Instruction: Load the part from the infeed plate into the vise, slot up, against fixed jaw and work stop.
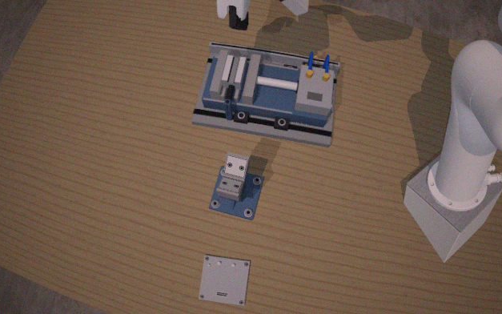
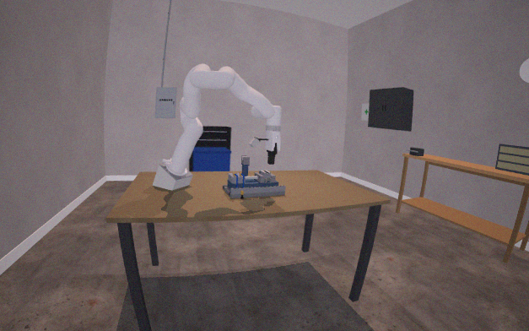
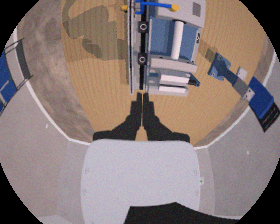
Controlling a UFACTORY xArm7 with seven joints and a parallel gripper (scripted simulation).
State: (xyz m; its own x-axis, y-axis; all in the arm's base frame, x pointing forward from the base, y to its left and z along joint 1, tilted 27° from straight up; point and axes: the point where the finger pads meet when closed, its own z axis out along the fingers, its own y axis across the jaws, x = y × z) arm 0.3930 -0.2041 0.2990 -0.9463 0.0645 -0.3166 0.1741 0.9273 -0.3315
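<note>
overhead, distant room view, wrist view, all showing vise [image 1: 266,94]

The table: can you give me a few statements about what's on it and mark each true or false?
1. The arm's jaws stand wide open. False: the gripper is shut, holding nothing.
2. A block lies on the grey plate. False: no block is on it.
3. The gripper hangs in the air beside the vise, touching nothing. True.
4. Two blue tubes stick up from the vise. True.
5. The V-block stands between vise and plate. True.
</note>
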